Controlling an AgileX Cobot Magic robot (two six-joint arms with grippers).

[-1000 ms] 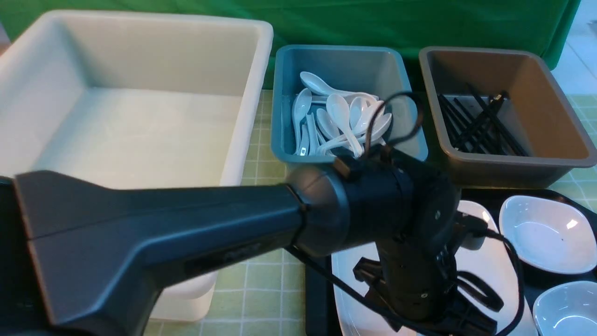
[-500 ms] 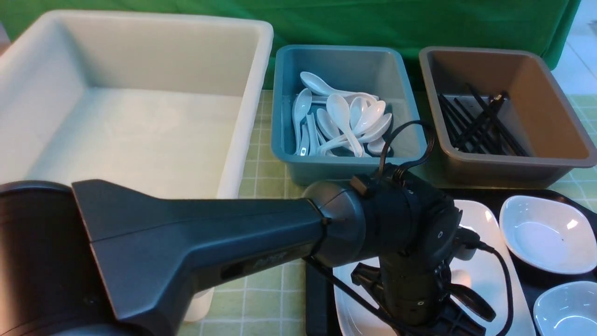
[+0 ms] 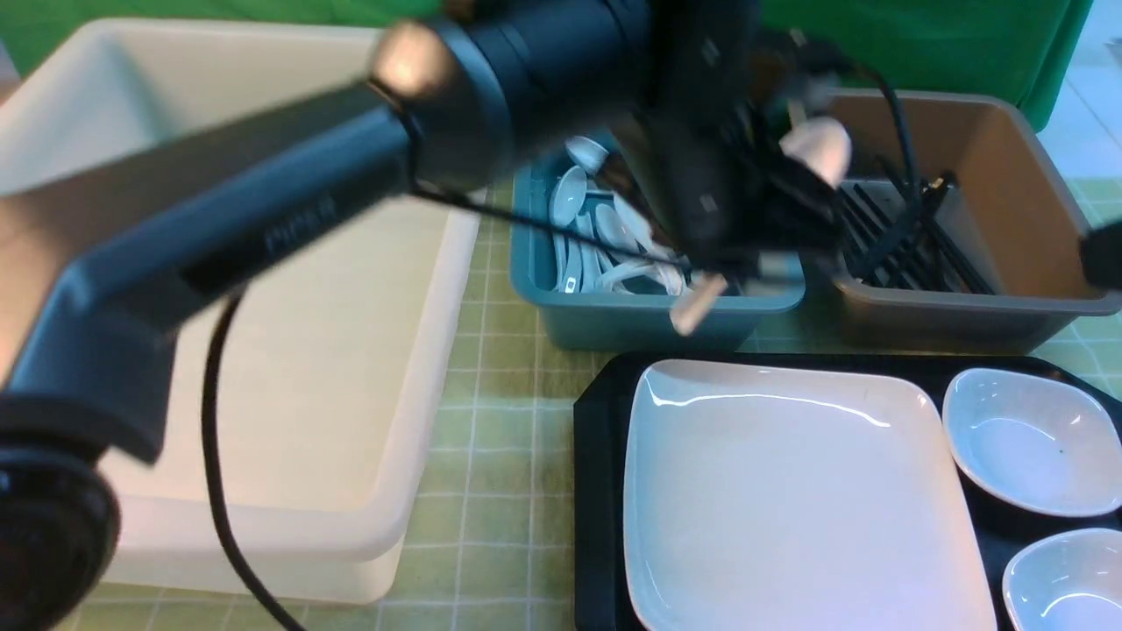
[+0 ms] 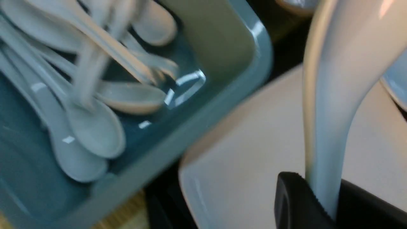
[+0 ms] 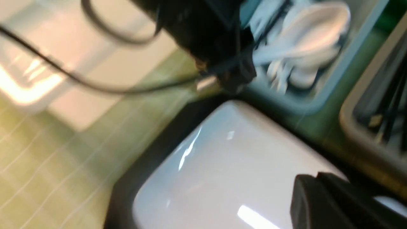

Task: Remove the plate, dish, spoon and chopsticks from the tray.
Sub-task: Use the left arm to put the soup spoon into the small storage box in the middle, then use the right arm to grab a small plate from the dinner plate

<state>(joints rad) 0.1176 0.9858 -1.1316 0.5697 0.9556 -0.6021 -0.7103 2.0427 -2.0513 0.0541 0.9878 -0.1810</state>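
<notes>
While the left gripper (image 4: pixel 324 203) is clamped on the handle of the spoon (image 4: pixel 337 79), I see that handle rising from between its black fingers (image 4: pixel 292 200) with the bowl end uppermost. From the front camera the arm is smeared by motion. The spoon hangs in the air near the blue bin's (image 3: pixel 614 320) near right corner, clear of the tray (image 3: pixel 600 491). My right gripper (image 5: pixel 321 200) is closed with nothing in it and sits high above the table.

For writing, I find only one line of pale lettering (image 3: pixel 298 230) on the left arm's forearm, too blurred to read.

Counting outward: one large white plate lies on the tray, and two small white dishes (image 3: pixel 1021 438) lie beside it on the right. To the left of the tray and behind it stand three containers: a large white tub (image 3: pixel 289 491), the blue bin and a brown bin (image 3: pixel 1008 311). A heap of white spoons (image 3: pixel 578 237) fills the blue bin, and black sticks (image 3: pixel 929 245) lie crossed in the brown one. I cannot count either pile. Everything sits on a green checked cloth (image 3: pixel 500 438).
</notes>
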